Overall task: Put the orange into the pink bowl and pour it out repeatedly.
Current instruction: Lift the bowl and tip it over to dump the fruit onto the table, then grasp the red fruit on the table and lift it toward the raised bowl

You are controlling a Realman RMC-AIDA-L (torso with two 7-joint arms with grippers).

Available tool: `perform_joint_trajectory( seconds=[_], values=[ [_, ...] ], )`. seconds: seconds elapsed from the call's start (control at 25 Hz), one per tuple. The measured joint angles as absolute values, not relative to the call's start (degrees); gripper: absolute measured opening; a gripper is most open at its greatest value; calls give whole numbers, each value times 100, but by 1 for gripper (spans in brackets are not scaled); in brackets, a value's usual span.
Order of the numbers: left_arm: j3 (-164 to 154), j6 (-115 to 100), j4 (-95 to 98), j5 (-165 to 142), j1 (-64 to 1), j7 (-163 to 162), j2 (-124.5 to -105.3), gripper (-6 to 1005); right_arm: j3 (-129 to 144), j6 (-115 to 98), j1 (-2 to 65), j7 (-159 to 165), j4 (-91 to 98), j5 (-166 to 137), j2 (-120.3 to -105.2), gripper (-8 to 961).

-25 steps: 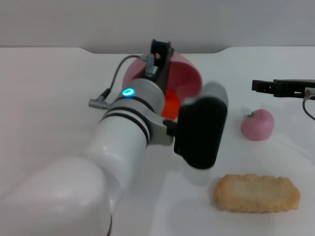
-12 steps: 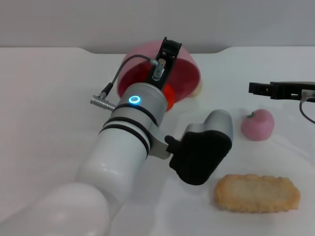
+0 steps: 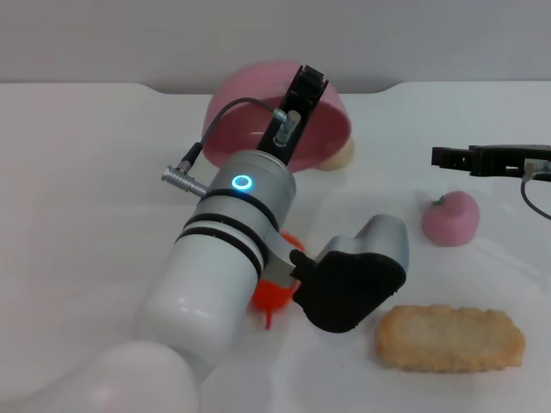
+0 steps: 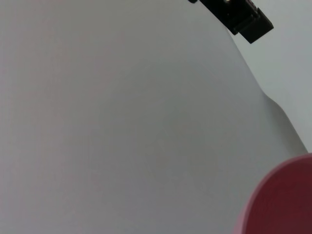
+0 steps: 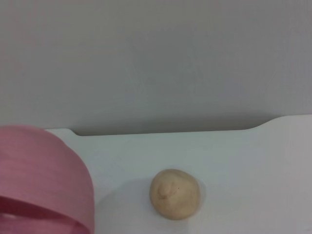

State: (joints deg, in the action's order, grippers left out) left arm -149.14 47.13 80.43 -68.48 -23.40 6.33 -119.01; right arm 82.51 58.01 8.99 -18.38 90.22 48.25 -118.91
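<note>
Nearest the robot in the head view, the beige biscuit (image 3: 449,338) lies flat on the white counter (image 3: 86,189), toward the right front. Just left of it, half hidden under the left forearm and its black wrist housing, the orange (image 3: 274,291) rests on the counter, outside the bowl.

Judgement: the pour of this cycle looks complete. The fruit is out and the bowl is turned over. What is left is to right the bowl, pick up the orange, reload it and tip again.

Farther back on the right, the pink peach (image 3: 450,218) sits alone. The right gripper (image 3: 443,157) hovers above and just behind it, idle and holding nothing; fingers seen edge-on, so I cannot tell their state.

Farther still, the left gripper (image 3: 308,86) is clamped on the rim of the pink bowl (image 3: 250,112), fingers clenched on the rim. The bowl is tipped so its dome faces up and its mouth faces down and toward the robot. A small beige bun (image 5: 174,193) sits just beside the bowl, on its right.

Room: the bowl is near the back edge of the counter, where a step in the edge shows. The far left of the counter is open; the right half is crowded by the peach, the biscuit and the right arm.
</note>
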Motion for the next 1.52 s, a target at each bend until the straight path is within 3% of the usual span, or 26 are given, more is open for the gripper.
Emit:
perform_joint_trajectory(
  seconds=[0.44,0.92,1.52],
  values=[
    [-13610,5813,8820,-5042,-2958,-1698,-11910,45,8323,5804,962,-1848,9043,4834,-11892,635],
    [-10260,7336,9391,-509,-3155,-740,-11823,45,8900,5387,1270,-2075,8921,4880,-11886,654],
    [-9125,7599,9409,-395,-3006,-543,-11799,45,10159,4269,2745,-2093,6969,5815,-11900,713]
  ],
)
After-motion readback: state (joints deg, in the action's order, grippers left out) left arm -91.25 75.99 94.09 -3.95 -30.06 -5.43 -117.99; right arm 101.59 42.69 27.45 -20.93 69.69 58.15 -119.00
